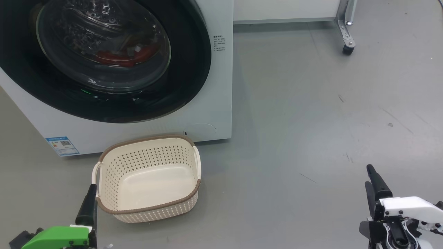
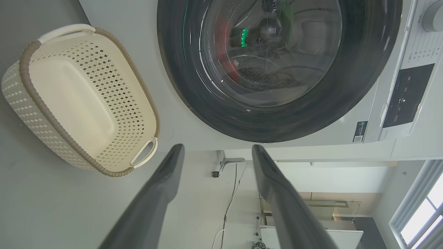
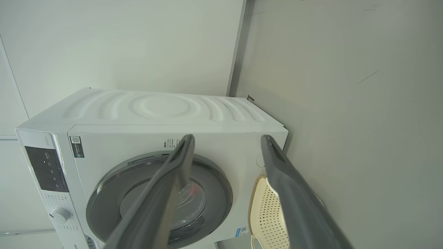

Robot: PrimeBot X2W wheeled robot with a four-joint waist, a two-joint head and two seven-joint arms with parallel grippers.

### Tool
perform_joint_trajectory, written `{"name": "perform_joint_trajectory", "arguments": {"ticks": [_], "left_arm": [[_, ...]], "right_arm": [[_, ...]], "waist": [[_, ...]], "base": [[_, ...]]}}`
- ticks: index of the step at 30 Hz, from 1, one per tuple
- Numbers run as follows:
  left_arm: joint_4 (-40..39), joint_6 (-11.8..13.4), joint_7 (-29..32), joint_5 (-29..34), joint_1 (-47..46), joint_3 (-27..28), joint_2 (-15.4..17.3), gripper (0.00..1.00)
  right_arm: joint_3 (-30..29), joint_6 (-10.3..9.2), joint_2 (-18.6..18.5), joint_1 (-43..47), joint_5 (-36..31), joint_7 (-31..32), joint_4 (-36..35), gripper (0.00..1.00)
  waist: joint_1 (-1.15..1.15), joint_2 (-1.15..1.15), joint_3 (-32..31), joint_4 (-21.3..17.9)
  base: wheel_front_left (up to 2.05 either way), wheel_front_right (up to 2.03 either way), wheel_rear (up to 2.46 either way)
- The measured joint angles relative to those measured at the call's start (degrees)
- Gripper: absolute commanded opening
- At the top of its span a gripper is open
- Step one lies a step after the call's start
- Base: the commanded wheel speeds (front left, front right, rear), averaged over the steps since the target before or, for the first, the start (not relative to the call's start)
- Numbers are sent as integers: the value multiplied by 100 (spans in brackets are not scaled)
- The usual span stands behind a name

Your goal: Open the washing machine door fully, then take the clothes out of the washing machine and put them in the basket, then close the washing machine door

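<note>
The left gripper [image 2: 218, 149] had its two dark fingers spread wide, with nothing held between them. It hung out in front of the washing machine [image 1: 221, 86], well short of its front panel, and the fingers pointed towards the lower edge of the round door. The right gripper [image 3: 228, 138] had its jaws just as wide and it gripped nothing either. It was well away from the machine, off to the robot's right over the grey floor [image 1: 311, 121], and its fingers aimed back at the machine's front.

The basket [image 1: 148, 139] stood on the floor just in front of the machine, below the door. Its far brown rim came almost up to the base of the white panel. From the head view, one left finger rose right by the basket's near corner, but I could not tell whether it touched.

The washing machine door [image 1: 104, 114] was shut flat against the front of the machine, its glossy black rim unbroken all round. The clothes [image 1: 124, 57] lay inside the machine, a red heap with a bit of white showing low behind the bulging glass.

A blue label sticker [image 1: 62, 146] sat at the bottom corner of the machine's front. A dark control panel [image 2: 408, 95] and a round knob [image 3: 59, 215] ran along its top. Beyond the machine's right side, a small caster wheel [image 1: 347, 50] rested on the floor.
</note>
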Motion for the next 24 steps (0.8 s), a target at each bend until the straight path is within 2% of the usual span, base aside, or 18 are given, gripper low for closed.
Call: {"name": "perform_joint_trajectory", "arguments": {"ticks": [14, 24], "left_arm": [[-16, 0, -366, 555, -77, -270, 237, 100], [99, -1, -608, 1179, -136, -486, 407, 100]], "right_arm": [[392, 1, -194, -244, -687, -342, 26, 100], [784, 1, -380, -449, -1403, -570, 183, 100]], "waist": [[0, 0, 34, -2], [0, 0, 44, 0]], "base": [[0, 0, 0], [0, 0, 0]]}}
